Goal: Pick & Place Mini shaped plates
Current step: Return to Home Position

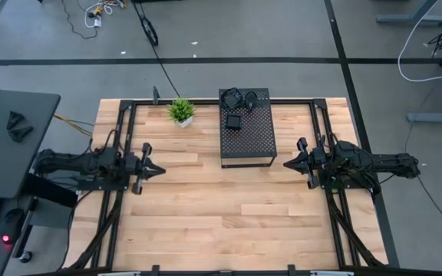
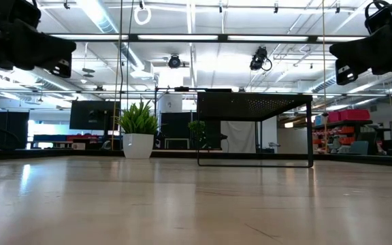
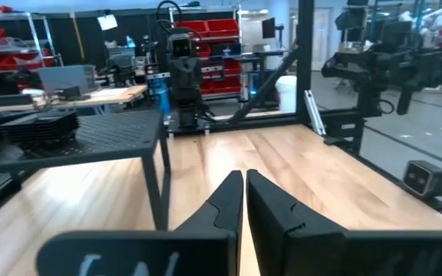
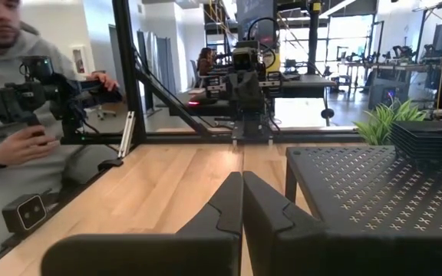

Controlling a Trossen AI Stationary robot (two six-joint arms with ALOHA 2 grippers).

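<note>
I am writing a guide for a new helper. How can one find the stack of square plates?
Look at the black perforated shelf at the far middle of the wooden table, beside the potted plant. On its top, the stack of square plates sits alone, with straight edges; the other plates, curved in outline, cluster at the far edge.

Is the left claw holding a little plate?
No, the left gripper is shut with nothing in it; the plates sit stacked on the black shelf.

Two grippers (image 1: 160, 170) (image 1: 287, 163), three plate stacks (image 1: 234, 121) (image 1: 231, 96) (image 1: 250, 98) — one shelf (image 1: 255, 142)
</note>
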